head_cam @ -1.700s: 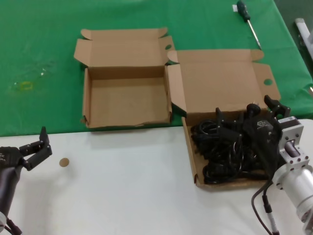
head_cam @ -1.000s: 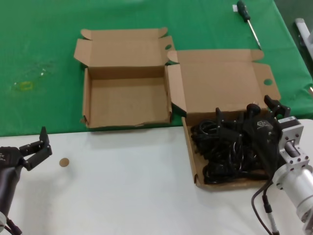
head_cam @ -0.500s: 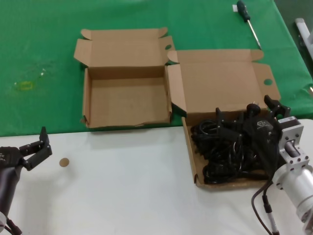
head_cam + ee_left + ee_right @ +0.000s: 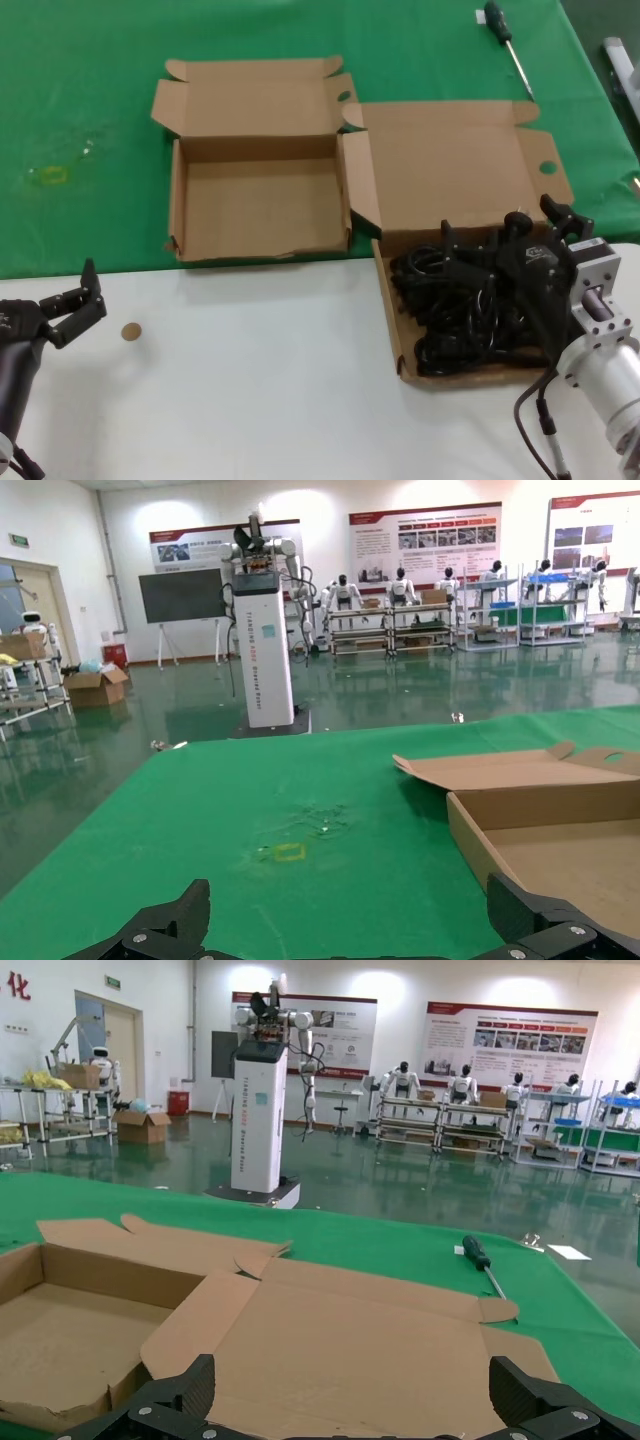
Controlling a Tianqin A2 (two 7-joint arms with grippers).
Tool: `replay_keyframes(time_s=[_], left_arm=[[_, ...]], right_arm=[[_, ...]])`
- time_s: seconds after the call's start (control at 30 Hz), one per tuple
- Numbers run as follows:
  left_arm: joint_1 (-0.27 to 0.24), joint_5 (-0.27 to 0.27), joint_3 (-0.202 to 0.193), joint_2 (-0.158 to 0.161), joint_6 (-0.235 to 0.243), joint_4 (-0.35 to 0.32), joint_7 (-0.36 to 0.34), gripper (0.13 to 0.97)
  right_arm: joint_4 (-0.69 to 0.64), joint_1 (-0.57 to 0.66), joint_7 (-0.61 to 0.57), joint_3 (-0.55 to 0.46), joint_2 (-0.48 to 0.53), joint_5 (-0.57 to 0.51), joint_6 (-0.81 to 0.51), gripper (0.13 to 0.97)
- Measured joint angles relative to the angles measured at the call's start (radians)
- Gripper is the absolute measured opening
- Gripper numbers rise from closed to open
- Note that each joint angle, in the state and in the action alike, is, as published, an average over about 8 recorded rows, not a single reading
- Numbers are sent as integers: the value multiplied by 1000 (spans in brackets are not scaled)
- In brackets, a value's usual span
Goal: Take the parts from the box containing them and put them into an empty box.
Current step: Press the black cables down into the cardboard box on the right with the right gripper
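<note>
Black power cords [image 4: 455,305] lie tangled in the larger cardboard box [image 4: 388,300], whose broad lid [image 4: 350,1340] lies open flat behind it. My right gripper [image 4: 500,225] hangs open just above the cords, one finger over the box's middle and the other by its far right corner; in the right wrist view the right gripper [image 4: 350,1375] holds nothing. The smaller empty box [image 4: 260,205] stands to the left on the green cloth, with a wavy front wall. My left gripper [image 4: 85,295] waits open over the white table at the near left, facing the bare green cloth left of the empty box [image 4: 550,840].
A green-handled screwdriver [image 4: 505,40] lies on the green cloth [image 4: 80,100] at the back right, and shows in the right wrist view as the screwdriver [image 4: 480,1260]. A small brown disc [image 4: 131,331] sits on the white table [image 4: 260,380] near the left gripper.
</note>
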Motion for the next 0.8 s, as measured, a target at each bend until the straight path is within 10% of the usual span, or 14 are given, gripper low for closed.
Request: replay_keyframes(time_s=[0.8], left_arm=[[0, 0, 0, 0, 0, 0, 0, 798]], right_arm=[[-14, 3, -29, 36, -22, -1, -36, 966]])
